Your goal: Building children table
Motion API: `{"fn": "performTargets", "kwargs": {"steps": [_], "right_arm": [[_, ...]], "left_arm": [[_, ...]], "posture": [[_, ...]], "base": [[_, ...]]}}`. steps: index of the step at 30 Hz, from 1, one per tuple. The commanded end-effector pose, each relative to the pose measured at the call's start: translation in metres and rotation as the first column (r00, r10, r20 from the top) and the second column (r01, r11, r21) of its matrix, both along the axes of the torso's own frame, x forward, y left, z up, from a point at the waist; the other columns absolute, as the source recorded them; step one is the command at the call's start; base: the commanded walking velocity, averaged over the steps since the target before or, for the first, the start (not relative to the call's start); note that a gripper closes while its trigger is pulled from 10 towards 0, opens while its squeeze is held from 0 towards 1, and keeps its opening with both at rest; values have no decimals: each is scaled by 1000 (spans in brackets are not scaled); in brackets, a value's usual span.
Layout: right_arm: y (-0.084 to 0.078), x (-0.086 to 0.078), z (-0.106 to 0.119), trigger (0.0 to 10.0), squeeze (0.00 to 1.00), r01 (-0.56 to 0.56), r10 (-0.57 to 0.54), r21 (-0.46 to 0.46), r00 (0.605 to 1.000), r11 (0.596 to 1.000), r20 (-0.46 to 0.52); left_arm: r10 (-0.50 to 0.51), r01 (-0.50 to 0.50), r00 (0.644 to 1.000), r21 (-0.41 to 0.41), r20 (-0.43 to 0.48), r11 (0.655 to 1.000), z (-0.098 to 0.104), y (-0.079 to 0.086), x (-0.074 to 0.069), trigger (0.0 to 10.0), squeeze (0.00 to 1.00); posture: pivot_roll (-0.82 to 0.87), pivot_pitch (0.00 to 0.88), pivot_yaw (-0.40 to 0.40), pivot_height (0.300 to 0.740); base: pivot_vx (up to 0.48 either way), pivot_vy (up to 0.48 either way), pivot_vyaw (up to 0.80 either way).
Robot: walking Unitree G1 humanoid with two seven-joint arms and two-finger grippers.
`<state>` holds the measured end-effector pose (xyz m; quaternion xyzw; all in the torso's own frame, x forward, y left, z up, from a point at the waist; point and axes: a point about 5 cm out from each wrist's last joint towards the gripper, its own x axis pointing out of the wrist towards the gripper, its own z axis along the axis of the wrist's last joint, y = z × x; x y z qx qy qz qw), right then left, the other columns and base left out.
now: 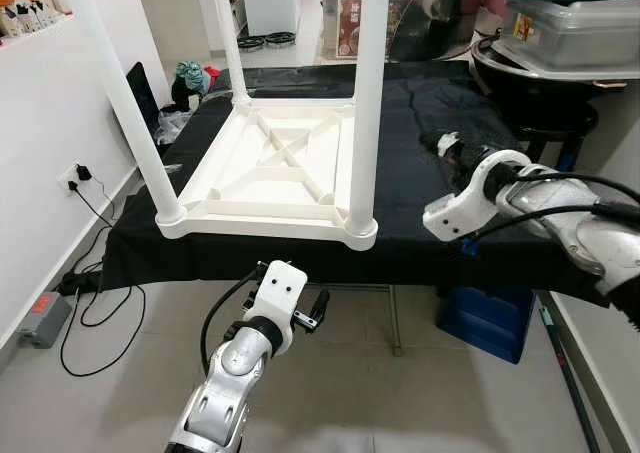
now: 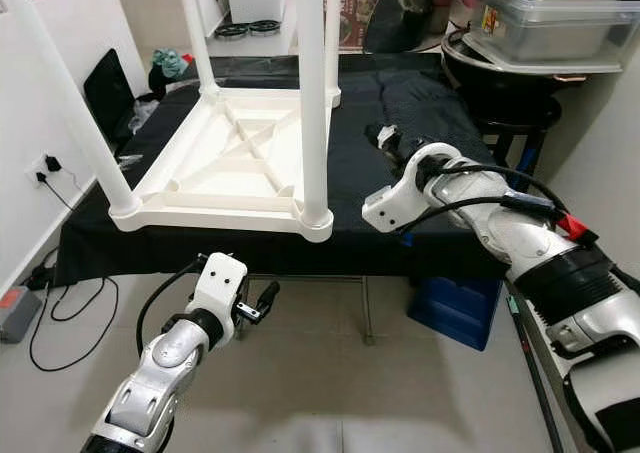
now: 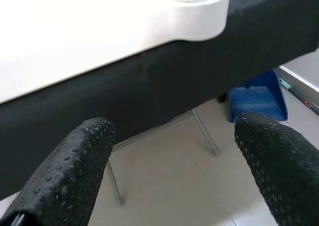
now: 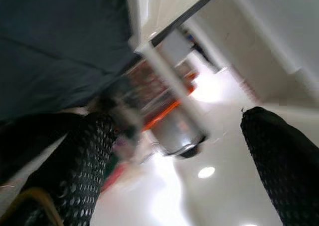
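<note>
A white children's table (image 1: 270, 173) lies upside down on a black-covered work table (image 1: 420, 123). Its near-right leg (image 1: 367, 103), near-left leg (image 1: 125, 113) and a far leg (image 1: 229, 43) stand upright in their corners. My left gripper (image 1: 318, 308) hangs open below the work table's front edge, under the near-right corner (image 3: 199, 16), holding nothing. My right gripper (image 2: 385, 138) hovers open over the black cloth to the right of the white table. In the blurred right wrist view its fingers (image 4: 79, 166) have nothing between them.
A blue dustpan (image 1: 485, 318) sits on the floor under the work table's right side. Stacked containers and a dark basin (image 1: 570, 33) crowd the right. A wall socket with cables (image 1: 75, 178) and a grey box (image 1: 45, 318) are at left.
</note>
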<state>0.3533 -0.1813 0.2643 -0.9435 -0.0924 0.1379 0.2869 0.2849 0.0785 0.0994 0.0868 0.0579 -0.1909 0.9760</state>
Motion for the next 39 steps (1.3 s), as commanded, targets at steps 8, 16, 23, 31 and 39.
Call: {"fn": "performTargets", "kwargs": {"steps": [8, 16, 23, 31, 39], "right_arm": [[49, -20, -42, 10000, 0, -260, 260, -22, 966, 965, 7], [59, -29, -54, 10000, 0, -285, 285, -22, 958, 958, 6], [61, -10, -38, 10000, 0, -161, 164, -57, 986, 985, 41], [75, -1, -24, 10000, 0, -186, 191, -61, 977, 981, 90], [86, 9, -17, 10000, 0, -189, 196, -67, 975, 980, 108]], "left_arm": [[-1, 1, 1000, 9, -2, 1000, -1, 1, 4, 10000, 0], [-5, 5, 1000, 13, -3, 1000, -1, 0, 4, 10000, 0], [-9, 8, 1000, 11, 5, 1000, 0, -2, 4, 10000, 0], [-7, 7, 1000, 11, 8, 1000, 1, -2, 3, 10000, 0], [-5, 5, 1000, 4, 26, 1000, 4, -3, 2, 10000, 0]], "posture": [[11, 0, 27, 740], [6, 0, 31, 740], [14, 8, 20, 740], [14, 14, 15, 740], [15, 17, 6, 740]], "base": [[0, 0, 0], [0, 0, 0], [0, 0, 0], [0, 0, 0], [0, 0, 0]]}}
